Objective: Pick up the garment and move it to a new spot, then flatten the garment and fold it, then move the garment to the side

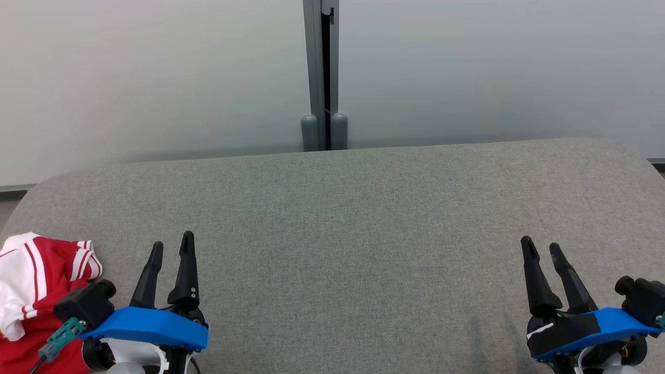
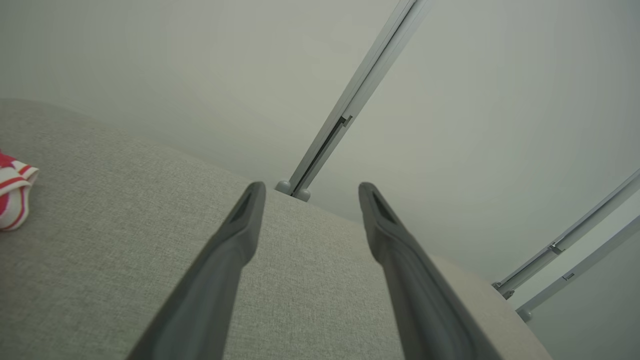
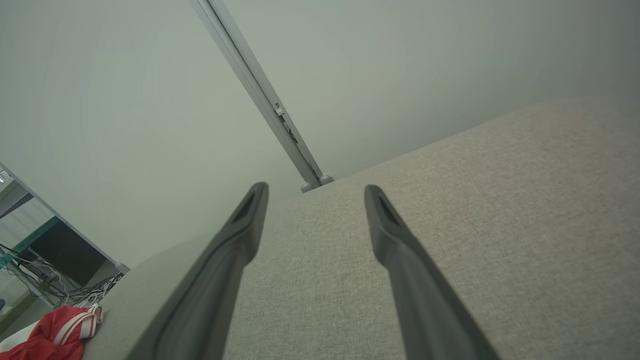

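The garment is red with white sleeves and striped cuffs, crumpled at the near left corner of the grey fabric surface. A striped cuff of the garment shows at the left edge of the left wrist view, and the garment lies at the lower left of the right wrist view. My left gripper stands open just right of the garment, its wrist partly over the cloth, nothing between its fingers. Far to the right, my right gripper is open and empty above the surface.
A pale wall with a grey vertical rail runs behind the surface's far edge. Cables and dark equipment sit on the floor past the left end. The surface has rounded corners.
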`<state>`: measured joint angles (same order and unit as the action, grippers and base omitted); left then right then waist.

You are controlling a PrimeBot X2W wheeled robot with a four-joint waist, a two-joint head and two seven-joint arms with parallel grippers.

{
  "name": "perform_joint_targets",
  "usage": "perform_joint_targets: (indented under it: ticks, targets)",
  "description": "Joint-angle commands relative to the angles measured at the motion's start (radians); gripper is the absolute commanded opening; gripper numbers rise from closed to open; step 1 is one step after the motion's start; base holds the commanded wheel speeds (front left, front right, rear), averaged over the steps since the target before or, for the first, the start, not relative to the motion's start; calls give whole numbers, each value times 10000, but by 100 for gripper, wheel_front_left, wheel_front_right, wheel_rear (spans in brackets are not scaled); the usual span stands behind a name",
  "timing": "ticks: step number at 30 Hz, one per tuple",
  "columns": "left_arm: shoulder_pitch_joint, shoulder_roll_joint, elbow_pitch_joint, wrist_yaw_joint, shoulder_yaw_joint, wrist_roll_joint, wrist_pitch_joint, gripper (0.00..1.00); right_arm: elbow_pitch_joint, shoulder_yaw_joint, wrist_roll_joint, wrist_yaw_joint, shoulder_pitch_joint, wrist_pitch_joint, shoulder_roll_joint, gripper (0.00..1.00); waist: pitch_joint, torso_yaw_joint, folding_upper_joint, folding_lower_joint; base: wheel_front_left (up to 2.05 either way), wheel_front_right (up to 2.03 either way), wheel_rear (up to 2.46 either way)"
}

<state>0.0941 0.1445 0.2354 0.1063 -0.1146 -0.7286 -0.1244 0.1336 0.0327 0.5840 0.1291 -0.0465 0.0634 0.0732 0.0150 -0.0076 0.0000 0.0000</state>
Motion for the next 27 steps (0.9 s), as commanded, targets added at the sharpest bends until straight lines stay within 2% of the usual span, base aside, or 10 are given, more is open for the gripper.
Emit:
perform_joint_targets:
  ticks: [1,27]
  targets:
    - [83,79,-42,-6,-54,337,-106,100,-150,3,-377,21,53,86,11,100,1,-2,0,0,0,0,0]
    - [-27,204,518,-14,-267,2991,-747,100,-213,191,-3140,23,218,295,-183,100,54,-10,0,0,0,0,0]
